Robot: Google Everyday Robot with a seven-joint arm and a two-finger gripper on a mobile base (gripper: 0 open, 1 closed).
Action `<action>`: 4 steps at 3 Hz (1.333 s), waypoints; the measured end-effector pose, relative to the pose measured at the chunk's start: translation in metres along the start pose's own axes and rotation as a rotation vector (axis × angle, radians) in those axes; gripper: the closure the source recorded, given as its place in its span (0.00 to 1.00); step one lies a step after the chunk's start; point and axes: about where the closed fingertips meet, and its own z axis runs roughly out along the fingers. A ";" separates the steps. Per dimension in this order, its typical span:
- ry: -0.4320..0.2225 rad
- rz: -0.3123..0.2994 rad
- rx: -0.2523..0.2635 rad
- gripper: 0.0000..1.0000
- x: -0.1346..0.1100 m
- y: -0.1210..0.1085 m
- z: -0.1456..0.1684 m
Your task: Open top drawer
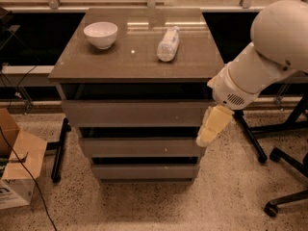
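Note:
The top drawer (pixel 137 113) is the widest, tallest grey-brown front of the cabinet, just under the tabletop. It looks closed, with a dark gap above it. Two narrower drawer fronts sit below it. My gripper (pixel 211 127) is cream-coloured and hangs down from the white arm (pixel 260 64) at the cabinet's right front corner. It is level with the top drawer's right end and reaches down to the middle drawer.
A white bowl (pixel 100 34) and a clear plastic bottle (pixel 168 44) lying on its side rest on the tabletop (pixel 134 61). A cardboard box (pixel 17 170) stands on the floor at the left. Chair legs with castors (pixel 279 177) are at the right.

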 end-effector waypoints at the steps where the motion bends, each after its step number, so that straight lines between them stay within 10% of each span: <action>1: -0.010 0.026 -0.007 0.00 0.002 -0.006 0.030; 4: -0.114 0.040 -0.010 0.00 -0.002 -0.062 0.115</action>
